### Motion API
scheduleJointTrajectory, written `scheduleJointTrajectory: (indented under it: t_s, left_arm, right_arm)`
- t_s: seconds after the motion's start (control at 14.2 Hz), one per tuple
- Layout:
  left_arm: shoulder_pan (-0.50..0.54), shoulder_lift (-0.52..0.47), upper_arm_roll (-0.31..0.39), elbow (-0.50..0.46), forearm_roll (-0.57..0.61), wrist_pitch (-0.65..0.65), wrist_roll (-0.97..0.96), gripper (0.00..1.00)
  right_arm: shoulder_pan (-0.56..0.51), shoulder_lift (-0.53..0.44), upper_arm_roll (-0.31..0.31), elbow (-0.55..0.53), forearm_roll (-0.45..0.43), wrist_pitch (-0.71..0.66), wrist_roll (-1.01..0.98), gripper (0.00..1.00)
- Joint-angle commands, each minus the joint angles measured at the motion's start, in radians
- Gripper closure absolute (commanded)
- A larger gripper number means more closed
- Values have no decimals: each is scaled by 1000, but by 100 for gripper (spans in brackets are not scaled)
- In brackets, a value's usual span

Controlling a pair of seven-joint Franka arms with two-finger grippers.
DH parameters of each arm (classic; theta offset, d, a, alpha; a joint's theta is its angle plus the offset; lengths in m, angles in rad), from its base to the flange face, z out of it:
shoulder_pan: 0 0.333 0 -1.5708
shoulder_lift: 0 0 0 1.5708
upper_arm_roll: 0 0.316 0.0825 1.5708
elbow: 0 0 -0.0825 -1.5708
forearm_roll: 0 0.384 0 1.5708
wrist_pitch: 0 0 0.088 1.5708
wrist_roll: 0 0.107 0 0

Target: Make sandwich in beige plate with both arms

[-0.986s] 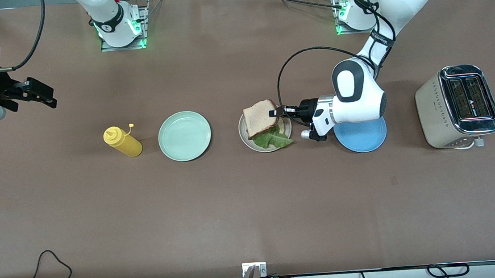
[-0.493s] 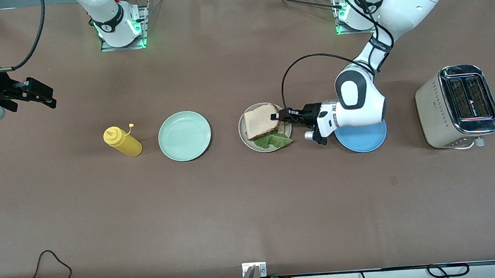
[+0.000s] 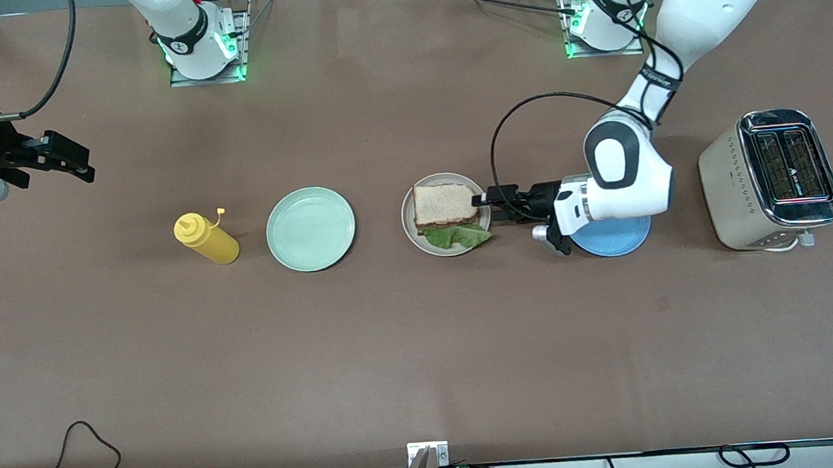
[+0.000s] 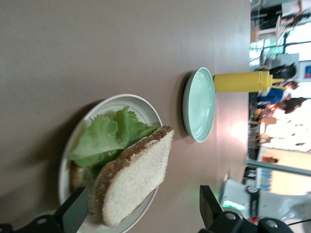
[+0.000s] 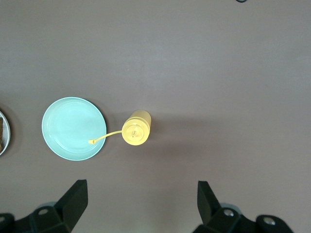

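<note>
So the sandwich (image 3: 445, 207) is sitting on the beige plate (image 3: 411, 227) around the middle of the table, top bread slice lying over the lettuce (image 3: 460, 237), which is sticking out on the side nearer the front camera. In the left wrist view the top slice (image 4: 133, 183) is leaning at a tilt on the lettuce rather than lying flat, with a bit of the bottom slice peeking out under it.

The left gripper (image 3: 490, 199) is hanging right at the plate's edge on the left arm's end, fingers (image 4: 74, 213) spread wide and not gripping anything; the bread is sitting between them, and whether a finger is touching it, I can't tell.

The right gripper (image 3: 71, 160) is waiting up in the air, well apart from the food, at the right arm's end of the table, its fingers (image 5: 75, 200) standing wide apart too. Below it: a mint-green plate (image 5: 73, 128) and a yellow squeeze bottle (image 5: 136, 127) just beside it.

A blue plate (image 3: 613, 237) is sitting partly under the left arm's wrist, with a toaster (image 3: 770, 178) closer to the table's end.
</note>
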Motion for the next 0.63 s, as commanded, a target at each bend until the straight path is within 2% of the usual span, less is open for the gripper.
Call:
scheduleJointTrajectory:
  t_s: [0.0, 0.35, 0.56]
  left_arm:
    - [48, -72, 0, -12, 171, -47, 8, 0]
    - [106, -144, 9, 14, 425, -176, -1, 0]
    - [143, -146, 9, 103, 640, -335, -50, 0]
  right_arm:
    - [-10, 5, 13, 16, -8, -6, 9, 0]
    - [-8, 5, 13, 16, -6, -4, 9, 0]
    - [-8, 5, 13, 16, -6, -4, 11, 0]
